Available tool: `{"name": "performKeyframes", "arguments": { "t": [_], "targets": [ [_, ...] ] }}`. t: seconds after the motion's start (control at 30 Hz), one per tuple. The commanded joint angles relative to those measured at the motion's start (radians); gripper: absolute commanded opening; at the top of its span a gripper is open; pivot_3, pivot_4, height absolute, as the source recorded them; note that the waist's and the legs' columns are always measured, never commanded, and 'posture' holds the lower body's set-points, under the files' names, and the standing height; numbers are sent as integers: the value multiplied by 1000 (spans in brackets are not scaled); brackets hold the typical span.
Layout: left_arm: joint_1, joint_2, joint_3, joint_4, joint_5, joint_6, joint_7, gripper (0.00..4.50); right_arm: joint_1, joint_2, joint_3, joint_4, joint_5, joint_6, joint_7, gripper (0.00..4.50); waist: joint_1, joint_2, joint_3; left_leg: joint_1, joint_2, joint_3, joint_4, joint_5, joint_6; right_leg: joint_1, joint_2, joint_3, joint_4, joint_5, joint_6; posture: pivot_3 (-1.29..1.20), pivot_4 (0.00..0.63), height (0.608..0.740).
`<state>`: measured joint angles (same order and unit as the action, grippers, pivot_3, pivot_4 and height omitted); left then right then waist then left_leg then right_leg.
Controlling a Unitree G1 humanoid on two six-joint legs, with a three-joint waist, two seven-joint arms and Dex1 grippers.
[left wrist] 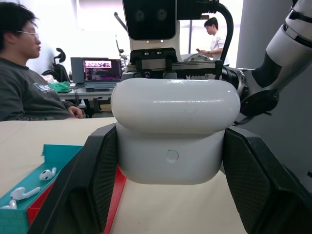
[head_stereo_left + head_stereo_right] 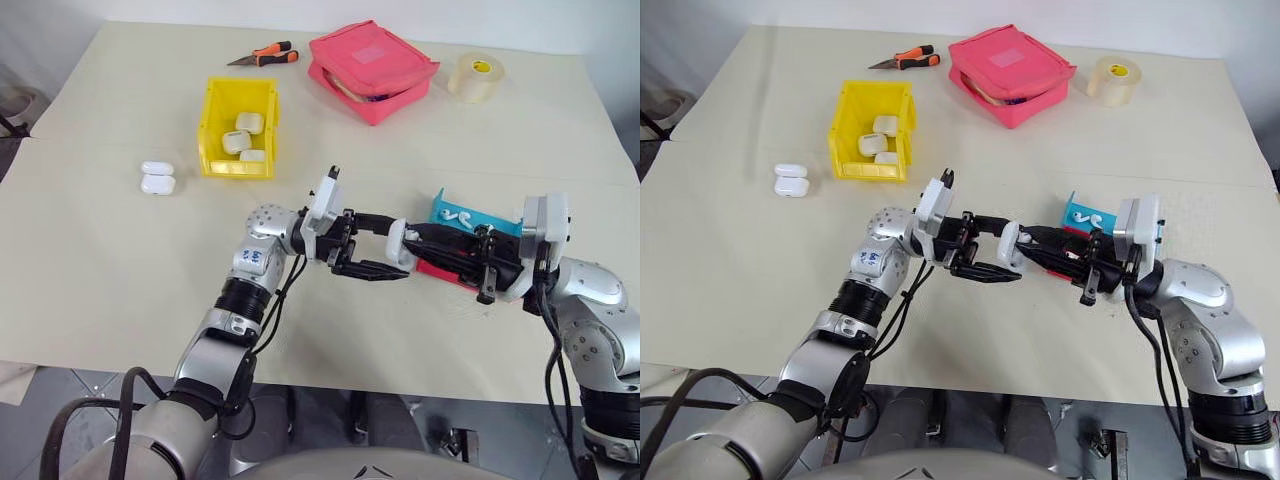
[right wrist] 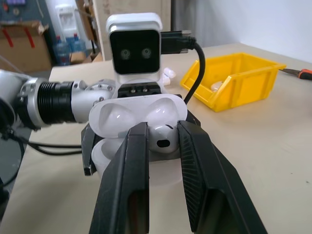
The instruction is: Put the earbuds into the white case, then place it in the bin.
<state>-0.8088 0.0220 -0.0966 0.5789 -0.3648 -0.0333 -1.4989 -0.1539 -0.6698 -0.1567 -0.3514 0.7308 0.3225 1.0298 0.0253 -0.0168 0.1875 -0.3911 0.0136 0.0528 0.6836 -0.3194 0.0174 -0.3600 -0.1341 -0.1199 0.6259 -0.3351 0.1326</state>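
Note:
My left gripper [image 2: 398, 248] is shut on the white case [image 2: 397, 238], held above the table in front of me. The left wrist view shows the case [image 1: 170, 141] clamped between both black fingers [image 1: 97, 170]. In the right wrist view its lid [image 3: 129, 113] stands open. My right gripper [image 3: 163, 129] faces the case and is shut on one earbud [image 3: 163, 138], right at the case's opening. More earbuds [image 2: 455, 214] lie in the teal tray [image 2: 500, 222] behind my right gripper [image 2: 425, 240]. The yellow bin [image 2: 212, 125] stands at the back left.
The bin holds several white cases [image 2: 238, 140]; one more case lies left of it. A red tray [image 2: 440, 270] sits beside the teal one. A pink pouch [image 2: 372, 68], tape roll [image 2: 476, 76] and orange-handled cutters [image 2: 265, 56] lie at the far edge. A seated person [image 1: 29, 92] is beyond the table.

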Motion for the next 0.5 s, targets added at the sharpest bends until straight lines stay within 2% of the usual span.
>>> {"name": "performKeyframes", "arguments": {
  "t": [0.03, 0.33, 0.4, 0.47, 0.5],
  "targets": [
    [-49, -35, 17, -52, -69, -18, -32, 2799, 16, -26, 18, 52, -68, 14, -11, 496, 0, 0, 0, 0, 0, 0, 0, 0, 0, 0, 0, 0, 0, 0, 0, 0, 150, 740],
    [-47, -36, 15, -45, -58, -32, -40, 2799, -38, -29, 6, 24, -25, 90, -46, 496, 1, 0, 0, 0, 1, 0, 0, 0, 0, 0, 0, 0, 0, 0, 0, 0, 150, 740],
    [-47, -37, 14, -41, -55, -38, -43, 2799, -50, -28, 1, 19, -18, 107, -54, 1229, 1, 0, 0, 0, 1, 0, 0, 0, 0, 0, -1, 0, 0, 0, 0, 0, 150, 740],
    [-47, -38, 14, -36, -52, -42, -44, 2799, -58, -29, 0, 14, -23, 112, -58, 1718, 1, 0, 0, 0, 1, 0, 0, 0, 0, 0, -1, 0, 0, 0, 0, 0, 150, 740],
    [-48, -37, 13, -34, -50, -44, -44, 2799, -61, -32, 1, 10, -22, 117, -57, 2098, 1, 0, 0, 0, 1, -1, 0, 0, 0, 0, -1, 0, 0, 0, 0, 0, 150, 740]
  ]
}}
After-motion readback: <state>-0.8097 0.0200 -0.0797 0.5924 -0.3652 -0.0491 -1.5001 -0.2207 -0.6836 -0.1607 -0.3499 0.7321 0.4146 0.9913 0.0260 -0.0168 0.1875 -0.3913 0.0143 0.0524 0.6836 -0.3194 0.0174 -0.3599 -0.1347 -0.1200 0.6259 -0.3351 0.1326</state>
